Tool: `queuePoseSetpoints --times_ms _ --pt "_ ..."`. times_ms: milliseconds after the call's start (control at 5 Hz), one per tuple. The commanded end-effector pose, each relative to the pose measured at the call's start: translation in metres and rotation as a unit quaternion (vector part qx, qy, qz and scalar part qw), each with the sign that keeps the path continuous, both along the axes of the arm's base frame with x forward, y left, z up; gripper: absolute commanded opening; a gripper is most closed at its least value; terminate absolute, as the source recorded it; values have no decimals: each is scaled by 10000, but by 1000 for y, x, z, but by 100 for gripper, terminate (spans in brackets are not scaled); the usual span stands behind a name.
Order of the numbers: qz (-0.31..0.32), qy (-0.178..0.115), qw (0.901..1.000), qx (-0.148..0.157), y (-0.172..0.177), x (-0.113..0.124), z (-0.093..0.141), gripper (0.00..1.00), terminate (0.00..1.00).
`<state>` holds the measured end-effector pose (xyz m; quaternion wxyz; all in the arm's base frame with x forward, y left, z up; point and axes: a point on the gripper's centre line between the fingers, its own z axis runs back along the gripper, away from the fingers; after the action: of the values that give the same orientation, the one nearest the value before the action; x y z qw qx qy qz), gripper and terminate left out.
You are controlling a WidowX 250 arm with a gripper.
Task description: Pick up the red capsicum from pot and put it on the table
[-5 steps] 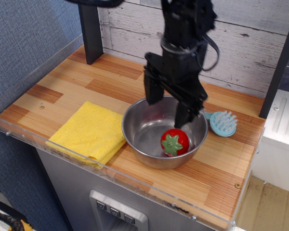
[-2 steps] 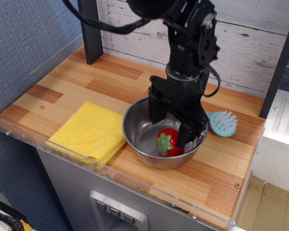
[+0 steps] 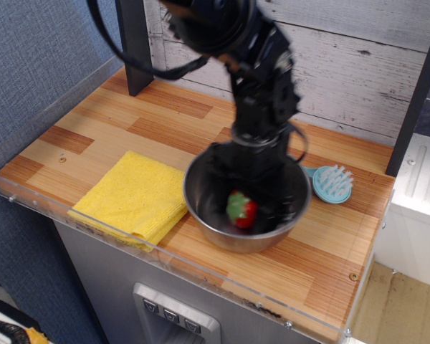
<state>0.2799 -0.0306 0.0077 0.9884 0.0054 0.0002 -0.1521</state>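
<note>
The red capsicum, glossy red with a green calyx facing left, lies inside the steel pot on the wooden table. My black gripper has come down into the pot and sits over and around the capsicum. Its fingers are blurred and dark against the pot's inside, so I cannot tell whether they are closed on the capsicum. The arm hides the back of the pot.
A yellow cloth lies left of the pot. A light blue brush lies at the pot's right. A black post stands at the back left. A clear acrylic edge runs along the table's front.
The gripper has gone down from above the pot's rim into the pot, onto the capsicum. The capsicum has shifted left and turned, its calyx now facing left.
</note>
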Motion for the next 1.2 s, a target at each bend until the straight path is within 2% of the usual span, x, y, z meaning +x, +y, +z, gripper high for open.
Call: queuePoseSetpoints --times_ms 0,200,400,600,800,1000 --pt "51 -186 9998 19 8 -7 3 0 0" --pt "48 -379 9993 -16 8 -5 24 0 0" --pt "-27 -774 9970 -81 9 -7 61 0 0" --pt "-19 -1189 9928 108 15 -11 93 0 0" --pt "119 -1408 9886 515 33 -14 116 0 0" --pt "352 -1247 9898 592 58 -11 101 0 0"
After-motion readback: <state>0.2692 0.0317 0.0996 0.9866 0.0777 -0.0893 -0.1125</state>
